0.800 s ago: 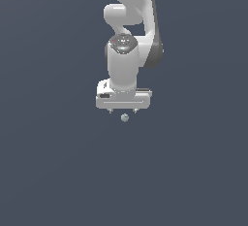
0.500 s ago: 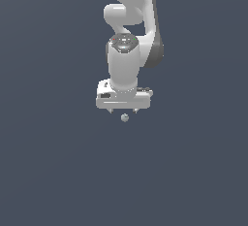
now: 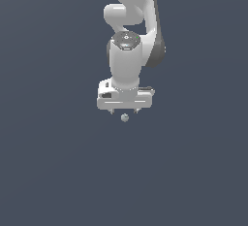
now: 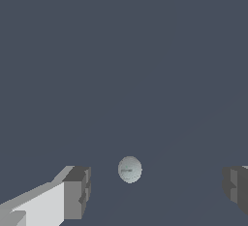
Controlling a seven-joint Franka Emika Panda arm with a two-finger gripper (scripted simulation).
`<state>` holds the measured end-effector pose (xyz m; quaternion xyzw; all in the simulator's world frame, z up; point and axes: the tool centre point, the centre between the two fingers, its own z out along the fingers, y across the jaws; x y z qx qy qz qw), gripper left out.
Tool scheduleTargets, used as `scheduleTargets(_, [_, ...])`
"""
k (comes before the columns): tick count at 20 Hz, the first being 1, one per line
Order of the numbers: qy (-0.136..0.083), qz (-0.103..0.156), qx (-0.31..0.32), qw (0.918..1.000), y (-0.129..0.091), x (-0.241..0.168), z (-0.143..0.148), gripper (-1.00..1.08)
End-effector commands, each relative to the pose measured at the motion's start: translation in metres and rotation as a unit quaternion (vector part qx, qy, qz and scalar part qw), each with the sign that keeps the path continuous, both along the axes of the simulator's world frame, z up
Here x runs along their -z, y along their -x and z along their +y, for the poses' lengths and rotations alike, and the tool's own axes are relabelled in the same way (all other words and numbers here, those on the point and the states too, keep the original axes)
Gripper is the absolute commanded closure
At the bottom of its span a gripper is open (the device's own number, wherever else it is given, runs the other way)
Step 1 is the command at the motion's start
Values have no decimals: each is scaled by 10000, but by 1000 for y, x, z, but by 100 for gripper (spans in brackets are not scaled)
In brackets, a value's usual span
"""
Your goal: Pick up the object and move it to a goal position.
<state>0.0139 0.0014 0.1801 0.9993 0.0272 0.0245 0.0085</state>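
1. In the exterior view the white arm came down from the top of the frame at about twelve o'clock, its wrist pointing straight down over a plain dark grey-blue surface.
2. The gripper hung at the arm's lower end, a broad white bar with two short fingertips poking out underneath.
3. The object, a tiny pale grey-green ball, sat at six o'clock from the gripper, just beneath the bar and roughly centred under it.
4. In that view the ball was far narrower than the gripper bar, and it was too small there to tell whether anything touched it.
5. The wrist view showed the claw spread wide apart: one grey finger pad stood to one side and the other pad at the far edge.
6. The object lay in the gap between those pads, nearer the first one, with clear dark surface showing on both sides, so neither pad touched it.
7. The gripper therefore held nothing.
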Motion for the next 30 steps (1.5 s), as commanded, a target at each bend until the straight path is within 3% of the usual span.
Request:
scheduleTargets(1, [3, 9, -59, 10000, 2, 4, 0, -92])
scheduleTargets(10, [14, 92, -654, 9978, 19, 38, 0, -92])
scheduleTargets(20, [-8, 218, -1643, 9862, 53, 91, 2, -92])
scheduleTargets(30, [-27, 257, -1994, 9796, 66, 109, 3, -92])
